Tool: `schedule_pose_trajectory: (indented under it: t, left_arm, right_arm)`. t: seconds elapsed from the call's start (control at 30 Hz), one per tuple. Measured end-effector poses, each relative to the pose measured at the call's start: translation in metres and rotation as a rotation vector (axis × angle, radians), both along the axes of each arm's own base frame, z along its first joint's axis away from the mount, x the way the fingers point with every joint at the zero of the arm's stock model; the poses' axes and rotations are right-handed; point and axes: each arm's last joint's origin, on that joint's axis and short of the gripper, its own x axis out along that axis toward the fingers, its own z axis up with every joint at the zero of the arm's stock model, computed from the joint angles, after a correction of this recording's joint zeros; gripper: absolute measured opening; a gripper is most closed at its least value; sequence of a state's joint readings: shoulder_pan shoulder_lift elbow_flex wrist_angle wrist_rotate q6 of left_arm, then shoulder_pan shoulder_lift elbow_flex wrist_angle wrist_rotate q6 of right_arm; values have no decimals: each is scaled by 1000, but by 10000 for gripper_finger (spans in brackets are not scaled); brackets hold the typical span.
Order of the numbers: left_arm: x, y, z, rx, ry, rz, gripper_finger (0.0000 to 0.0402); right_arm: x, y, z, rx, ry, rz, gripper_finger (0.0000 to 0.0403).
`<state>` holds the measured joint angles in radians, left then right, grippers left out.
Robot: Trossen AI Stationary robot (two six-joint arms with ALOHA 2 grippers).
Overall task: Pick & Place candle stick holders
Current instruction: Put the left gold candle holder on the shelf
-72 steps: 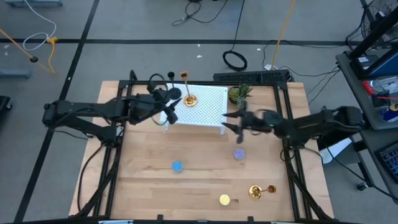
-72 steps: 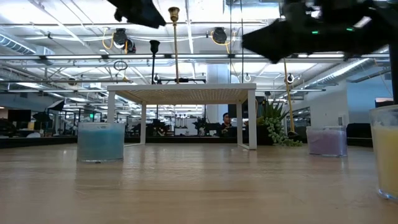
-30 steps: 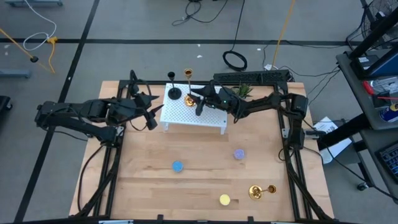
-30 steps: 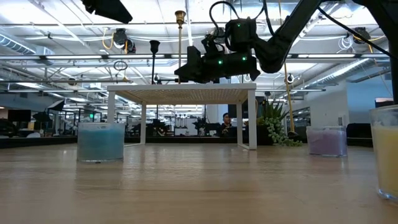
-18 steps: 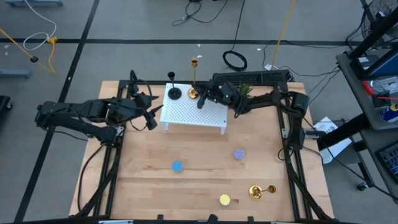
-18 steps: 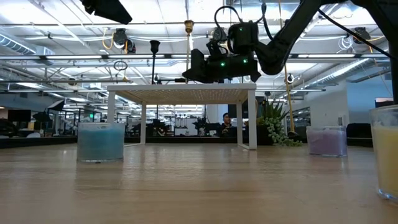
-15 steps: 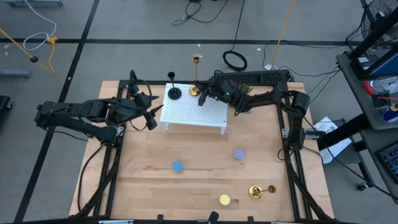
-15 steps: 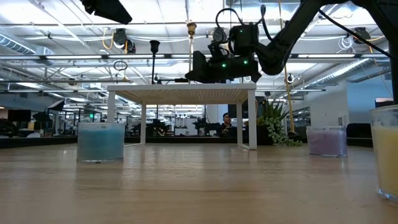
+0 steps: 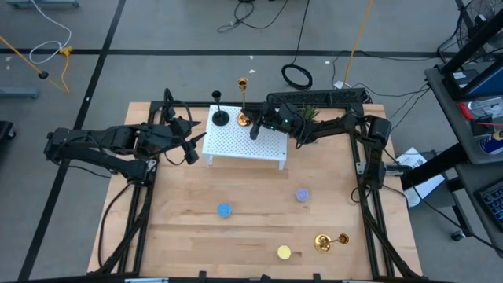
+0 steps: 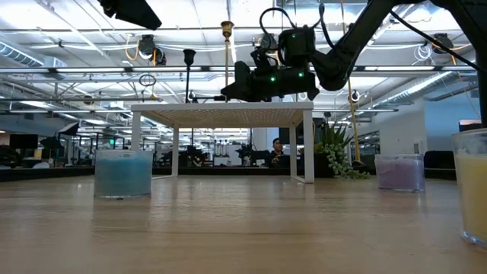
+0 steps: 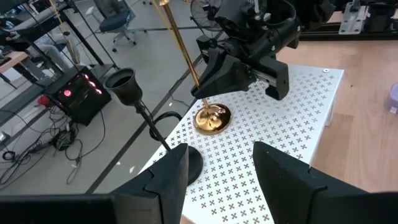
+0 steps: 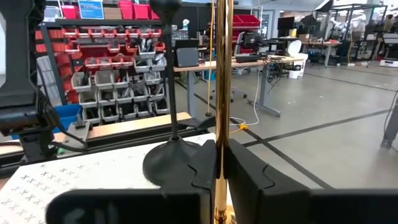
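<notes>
Currently the right gripper (image 9: 253, 122) is clamped on the stem of a gold candle stick holder (image 9: 244, 118), which stands on the white perforated stand (image 9: 251, 143) beside the black candle stick holder (image 9: 220, 117). Left gripper (image 9: 191, 143) waits off the stand's left end, fingers apart. A second gold holder (image 9: 324, 242) stands on the table (image 9: 181, 236) near its front right corner.

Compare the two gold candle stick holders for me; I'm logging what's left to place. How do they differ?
The gold holder on the white stand stands upright, its stem pinched in the right pincer; the gold holder on the table stands upright too, untouched. The first sits at the table's far side beside the black holder; the second stands near the front edge. Both are shiny gold, with round bases.
</notes>
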<state>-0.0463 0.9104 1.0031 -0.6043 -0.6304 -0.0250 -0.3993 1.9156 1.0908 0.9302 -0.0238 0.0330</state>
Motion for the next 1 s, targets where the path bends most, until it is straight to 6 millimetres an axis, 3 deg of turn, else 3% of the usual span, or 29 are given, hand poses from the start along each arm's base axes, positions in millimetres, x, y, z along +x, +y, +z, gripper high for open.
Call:
schedule_pose_trajectory:
  t: [0.6,1.0]
  left_arm:
    - [-3,0,-4,-39,26,24,189]
    - [-3,0,-5,-40,25,23,189]
  right_arm:
    - [6,15,-3,-13,38,-68,21]
    - [-3,25,14,-17,131,-115,18]
